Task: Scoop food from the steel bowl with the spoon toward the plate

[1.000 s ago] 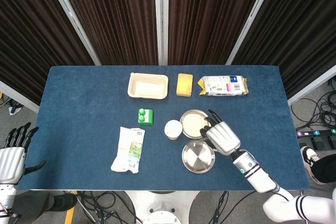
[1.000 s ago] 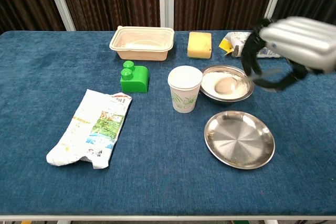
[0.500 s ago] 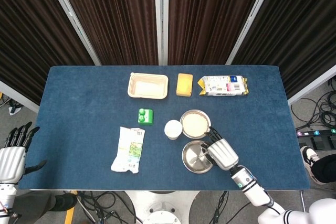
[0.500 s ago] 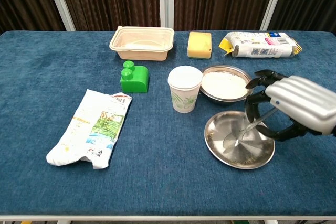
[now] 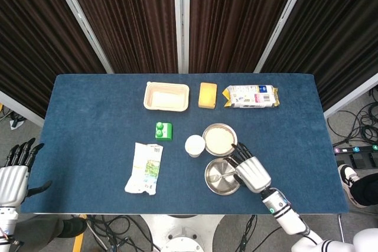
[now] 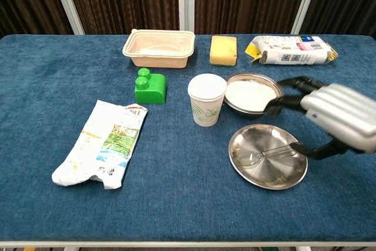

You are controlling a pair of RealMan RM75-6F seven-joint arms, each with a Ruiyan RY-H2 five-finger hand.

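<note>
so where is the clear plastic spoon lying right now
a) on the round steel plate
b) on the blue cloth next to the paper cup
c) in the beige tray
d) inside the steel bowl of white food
a: the clear plastic spoon lies flat on the round steel plate, its scoop end toward the plate's left side, with the right hand at its handle end; the steel bowl of white food has no spoon in it.
</note>
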